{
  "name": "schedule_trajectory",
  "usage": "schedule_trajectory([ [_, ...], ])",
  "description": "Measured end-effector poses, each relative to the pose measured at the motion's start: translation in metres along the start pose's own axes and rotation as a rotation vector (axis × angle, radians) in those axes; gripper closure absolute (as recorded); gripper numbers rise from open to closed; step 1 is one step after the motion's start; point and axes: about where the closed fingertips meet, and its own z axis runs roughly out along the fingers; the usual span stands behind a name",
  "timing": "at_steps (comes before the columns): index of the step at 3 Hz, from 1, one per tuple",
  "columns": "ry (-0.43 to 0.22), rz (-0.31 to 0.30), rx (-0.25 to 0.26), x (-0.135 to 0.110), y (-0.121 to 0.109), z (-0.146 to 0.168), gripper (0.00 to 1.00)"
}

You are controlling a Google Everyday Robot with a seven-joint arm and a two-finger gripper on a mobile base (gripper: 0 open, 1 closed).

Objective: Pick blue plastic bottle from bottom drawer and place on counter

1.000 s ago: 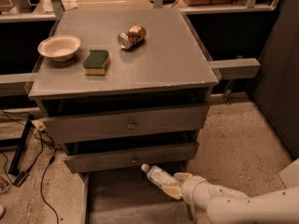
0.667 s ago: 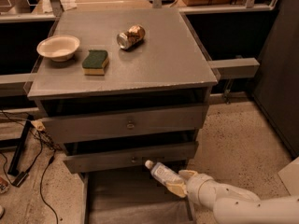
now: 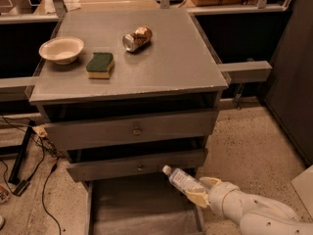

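Observation:
The blue plastic bottle (image 3: pixel 181 179), clear with a white cap, is held tilted, cap up and to the left, above the right side of the open bottom drawer (image 3: pixel 142 207). My gripper (image 3: pixel 201 190) is shut on the bottle's lower end, its cream fingers (image 3: pixel 198 198) on either side of it. The white arm reaches in from the bottom right corner. The grey counter (image 3: pixel 166 62) lies above, at the top of the cabinet.
On the counter stand a white bowl (image 3: pixel 61 49), a green and yellow sponge (image 3: pixel 100 65) and a crushed gold-and-silver can (image 3: pixel 137 37). Two upper drawers with round knobs (image 3: pixel 137 130) are above the open one, the middle one slightly out. Cables (image 3: pixel 29 155) lie on the floor at left.
The gripper has lifted the bottle and moved it slightly right, out of the bottom drawer. The camera view has not shifted.

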Motion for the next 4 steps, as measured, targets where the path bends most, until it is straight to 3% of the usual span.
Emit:
schedule_trajectory([
  [2, -0.104, -0.014, 0.026, -0.046, -0.009, -0.016, 1.00],
  [4, -0.239, -0.050, 0.095, -0.094, -0.026, -0.076, 1.00],
])
